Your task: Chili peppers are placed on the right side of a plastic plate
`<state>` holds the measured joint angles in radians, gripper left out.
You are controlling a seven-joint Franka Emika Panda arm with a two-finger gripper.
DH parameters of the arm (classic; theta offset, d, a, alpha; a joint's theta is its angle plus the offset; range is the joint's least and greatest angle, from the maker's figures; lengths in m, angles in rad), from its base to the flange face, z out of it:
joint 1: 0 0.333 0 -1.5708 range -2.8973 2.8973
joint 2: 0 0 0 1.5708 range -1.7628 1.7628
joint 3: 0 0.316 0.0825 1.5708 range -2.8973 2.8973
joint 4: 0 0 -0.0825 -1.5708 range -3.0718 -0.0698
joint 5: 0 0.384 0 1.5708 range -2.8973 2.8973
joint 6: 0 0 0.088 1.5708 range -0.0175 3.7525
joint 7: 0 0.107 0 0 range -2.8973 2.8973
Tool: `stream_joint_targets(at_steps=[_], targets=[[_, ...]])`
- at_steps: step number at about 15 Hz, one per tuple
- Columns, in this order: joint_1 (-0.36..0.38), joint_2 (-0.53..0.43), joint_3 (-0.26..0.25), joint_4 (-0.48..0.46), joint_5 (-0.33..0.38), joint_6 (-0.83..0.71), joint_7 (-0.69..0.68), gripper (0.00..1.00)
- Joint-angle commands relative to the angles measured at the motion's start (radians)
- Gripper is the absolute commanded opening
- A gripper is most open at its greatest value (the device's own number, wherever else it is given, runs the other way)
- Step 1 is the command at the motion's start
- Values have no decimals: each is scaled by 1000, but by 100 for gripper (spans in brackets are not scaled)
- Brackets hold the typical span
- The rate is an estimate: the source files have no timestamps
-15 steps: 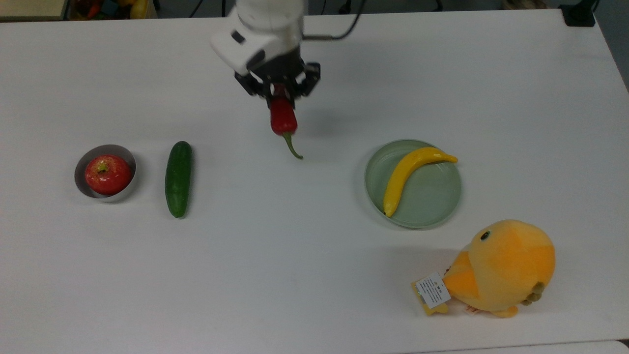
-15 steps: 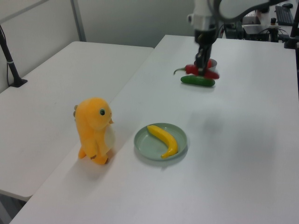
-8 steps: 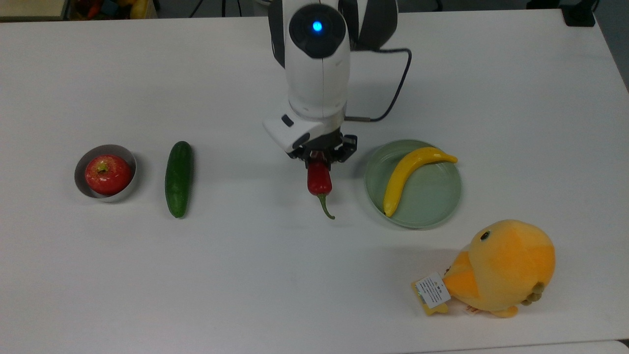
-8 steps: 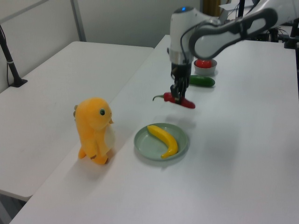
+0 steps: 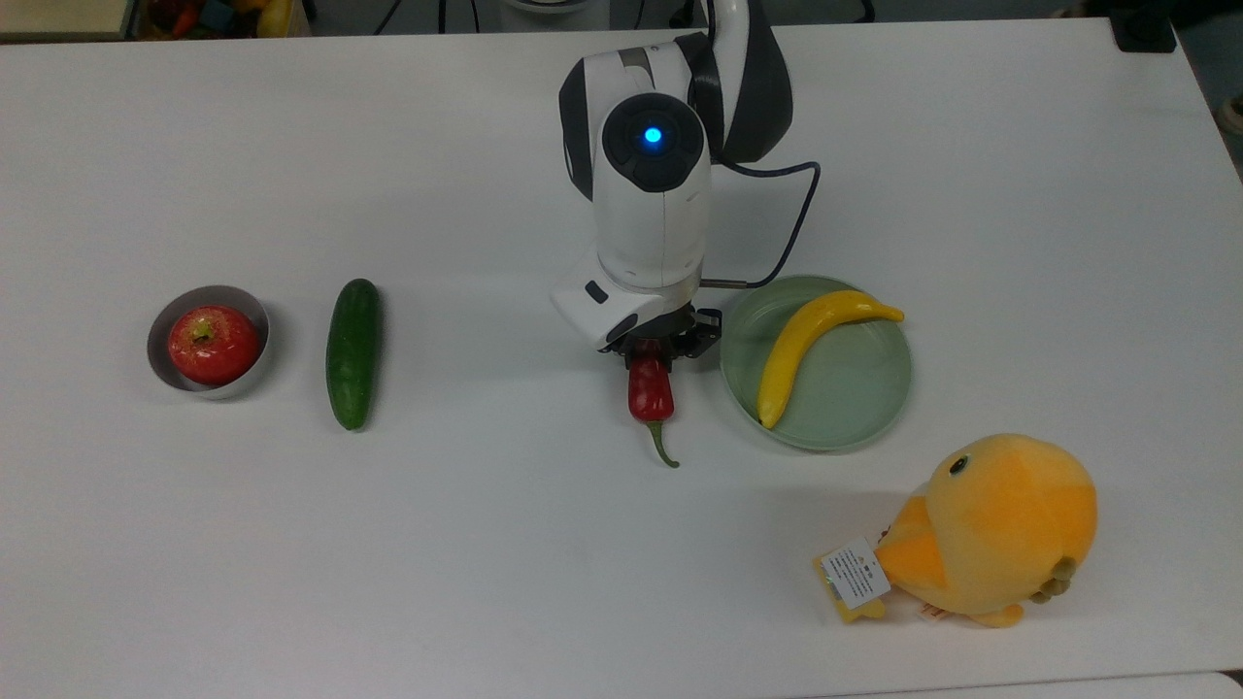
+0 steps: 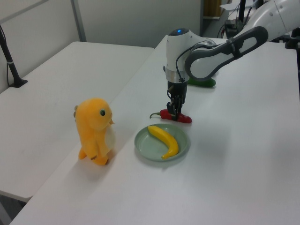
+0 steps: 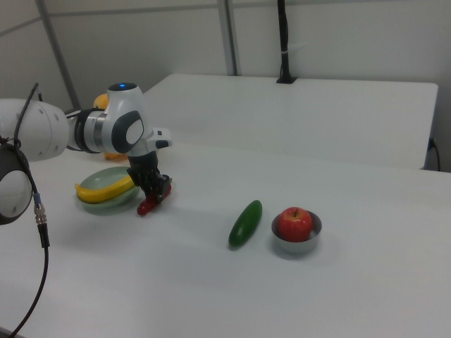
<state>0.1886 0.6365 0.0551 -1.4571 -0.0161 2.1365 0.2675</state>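
White table (image 5: 486,544). End effector (image 5: 660,351) clamped on the chili pepper (image 5: 650,391), which hangs below it, stem toward the top view's bottom. Plastic plate (image 5: 855,408) just beside the end effector on the top view's right, banana (image 5: 806,342) in it. Plush chick (image 5: 1000,524) beyond the plate; cucumber (image 5: 352,351) and apple (image 5: 213,343) in a metal bowl (image 5: 162,325) well apart on the top view's left.

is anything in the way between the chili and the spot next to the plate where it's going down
Nothing visible. The gripper holds the chili just beside the plate, on the top view's left, over bare table. The banana lies inside the plate.
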Motion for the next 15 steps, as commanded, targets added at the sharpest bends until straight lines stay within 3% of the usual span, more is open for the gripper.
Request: stream_joint_targets(at_steps=[1,2,3,4,9,15], targets=[[26,12,-5,0,13,22,24,54],[26,11,-3,0,15,22,24,81],[25,6,-5,0,12,22,22,94],[26,2,-5,-2,7,20,21,100],[19,-64,-5,-8,-1,-6,19,100],[-47,-288,-15,-48,-4,-234,18,100]])
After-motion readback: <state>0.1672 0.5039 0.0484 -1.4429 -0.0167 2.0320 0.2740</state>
